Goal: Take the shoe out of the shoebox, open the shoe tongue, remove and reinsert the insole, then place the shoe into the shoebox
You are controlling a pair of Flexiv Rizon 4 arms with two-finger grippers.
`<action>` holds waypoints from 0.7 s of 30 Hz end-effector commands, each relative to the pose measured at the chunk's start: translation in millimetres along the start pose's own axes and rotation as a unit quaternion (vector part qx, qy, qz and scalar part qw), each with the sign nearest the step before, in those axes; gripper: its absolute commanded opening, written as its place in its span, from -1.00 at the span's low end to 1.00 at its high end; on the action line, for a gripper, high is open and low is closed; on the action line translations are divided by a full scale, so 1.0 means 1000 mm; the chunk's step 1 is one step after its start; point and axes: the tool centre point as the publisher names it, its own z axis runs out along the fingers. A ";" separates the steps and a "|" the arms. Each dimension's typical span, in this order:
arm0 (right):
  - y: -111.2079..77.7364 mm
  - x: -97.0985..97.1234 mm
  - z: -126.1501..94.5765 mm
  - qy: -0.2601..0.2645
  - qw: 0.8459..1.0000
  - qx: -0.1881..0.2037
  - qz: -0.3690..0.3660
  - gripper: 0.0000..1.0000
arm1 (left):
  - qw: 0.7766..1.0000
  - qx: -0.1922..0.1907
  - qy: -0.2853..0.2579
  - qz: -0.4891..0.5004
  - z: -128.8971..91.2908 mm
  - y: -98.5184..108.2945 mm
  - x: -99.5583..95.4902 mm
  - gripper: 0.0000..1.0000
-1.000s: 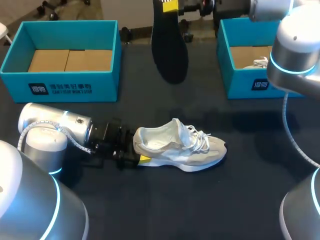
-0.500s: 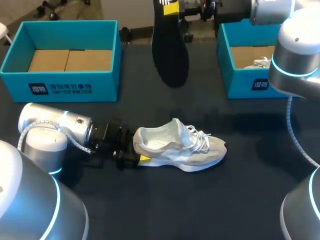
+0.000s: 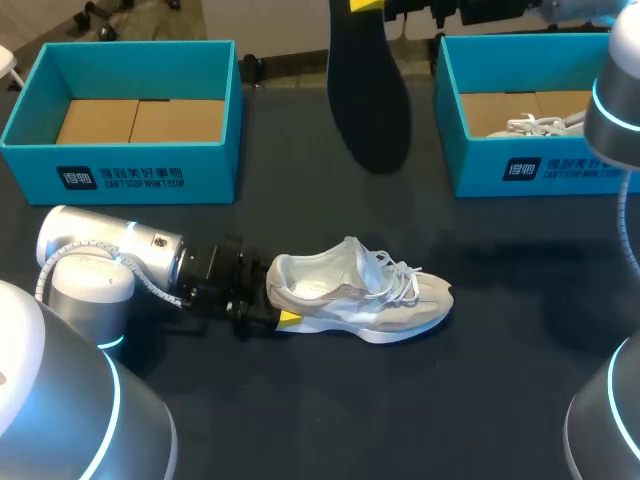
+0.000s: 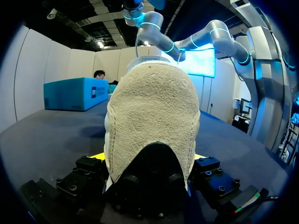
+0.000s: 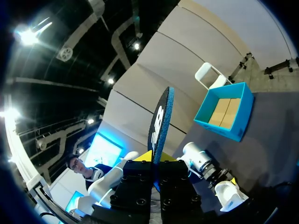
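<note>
While left fingers [image 3: 288,318] clamp heel of shoe [image 3: 355,295] on tabletop [image 3: 480,380], insole [image 3: 368,95], pinched in right fingers [image 3: 365,4], has swung right at far side; removal done, reinsertion next.

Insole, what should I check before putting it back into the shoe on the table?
1. Insole gripped by right pincer: ok.
2. Shoe heel clamped in left pincer: ok.
3. Shoe upright on the table, opening upward: ok.
4. Opening wide enough for the insole: cannot tell.
5. Insole lined up over the shoe opening: not ok, it hangs high, beyond the shoe.
</note>
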 end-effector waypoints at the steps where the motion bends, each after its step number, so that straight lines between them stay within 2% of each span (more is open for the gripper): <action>1: -0.018 0.021 -0.009 -0.018 1.000 -0.015 -0.009 -1.00 | 1.000 0.000 0.000 0.000 0.001 0.001 0.000 -1.00; 21: -0.069 0.058 -0.009 -0.034 0.999 -0.011 0.012 -1.00 | 1.000 0.000 0.000 0.000 0.001 0.001 0.000 -1.00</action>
